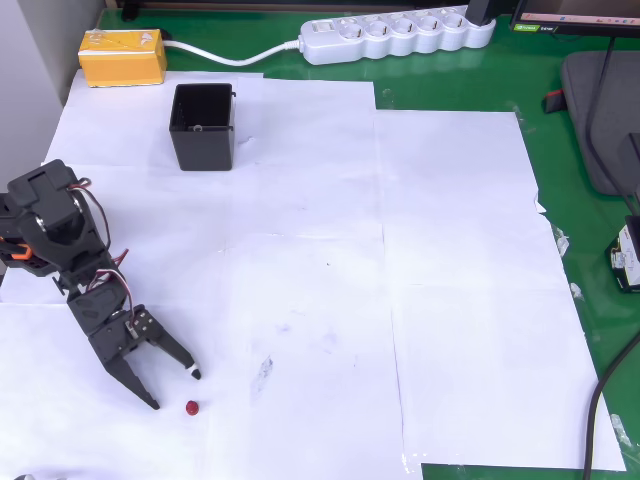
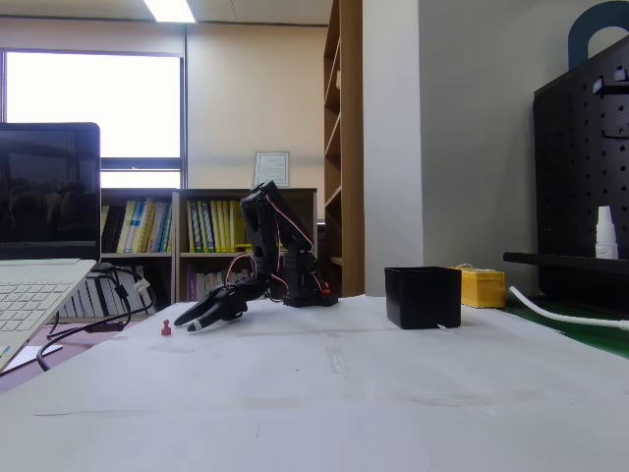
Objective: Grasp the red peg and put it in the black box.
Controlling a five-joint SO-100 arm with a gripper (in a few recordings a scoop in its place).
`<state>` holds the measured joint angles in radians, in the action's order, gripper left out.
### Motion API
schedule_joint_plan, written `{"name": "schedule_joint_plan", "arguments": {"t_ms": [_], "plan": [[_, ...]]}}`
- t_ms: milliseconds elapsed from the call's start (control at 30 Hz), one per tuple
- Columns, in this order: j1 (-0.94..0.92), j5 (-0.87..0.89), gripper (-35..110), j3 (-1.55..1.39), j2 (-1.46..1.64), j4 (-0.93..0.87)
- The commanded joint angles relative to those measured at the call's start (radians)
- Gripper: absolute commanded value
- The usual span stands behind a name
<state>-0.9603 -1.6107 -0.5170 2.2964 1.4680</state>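
The tiny dark red peg [image 1: 191, 407] [image 2: 166, 328] lies on the white paper near the front left of the overhead view. My black gripper [image 1: 176, 389] [image 2: 187, 323] hovers low just up and left of it, open, with its two fingertips spread toward the peg and nothing between them. The black box [image 1: 203, 126] [image 2: 423, 297] stands upright and hollow at the back left of the overhead view, far from the gripper. In the fixed view the box sits to the right of the arm and the peg to the left of the fingertips.
A yellow rectangular block [image 1: 122, 57] [image 2: 482, 288] lies behind the box. A white power strip [image 1: 398, 35] runs along the back edge. The white paper sheets [image 1: 450, 300] cover the green table. A laptop [image 2: 39, 256] stands at the left in the fixed view.
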Motion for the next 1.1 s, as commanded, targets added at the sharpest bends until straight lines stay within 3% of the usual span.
{"name": "schedule_joint_plan", "arguments": {"t_ms": [0, 733, 1067], "plan": [[-0.005, -0.011, 25, -0.041, -0.025, -0.029], [0.031, -0.014, 24, -0.179, -0.075, -0.244], [0.051, -0.012, 24, -0.175, -0.077, -0.239]]}}
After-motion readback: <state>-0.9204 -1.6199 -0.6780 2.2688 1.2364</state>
